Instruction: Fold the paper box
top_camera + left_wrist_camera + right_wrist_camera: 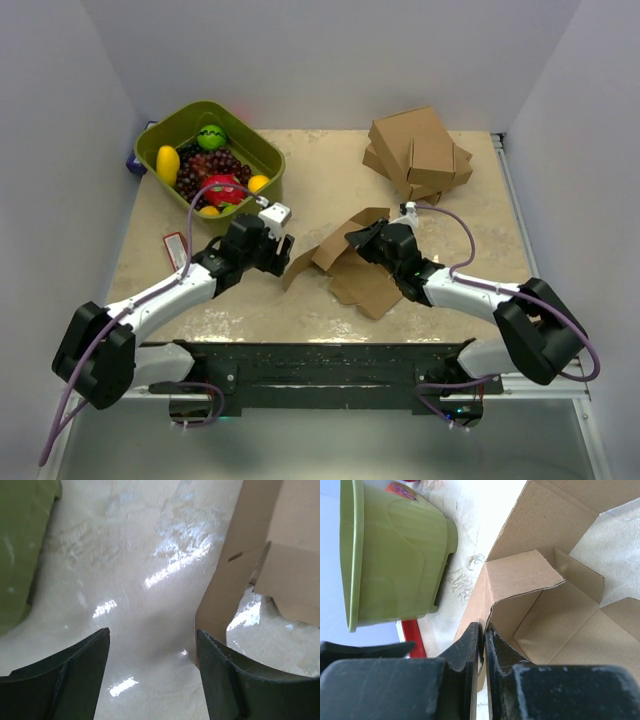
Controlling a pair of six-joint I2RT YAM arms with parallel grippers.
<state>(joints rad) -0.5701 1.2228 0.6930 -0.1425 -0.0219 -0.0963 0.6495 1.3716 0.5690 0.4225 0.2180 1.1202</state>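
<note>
The right gripper (482,641) is clamped on a wall edge of the paper box (352,272), which is spread part-folded between both grippers. The left gripper (152,647) is opened wide, with the box just to its right.

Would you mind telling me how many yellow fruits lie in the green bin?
3 yellow fruits in the green bin: one by its left wall, one by its right wall, one at its near edge; more may hide under the grapes.
</note>
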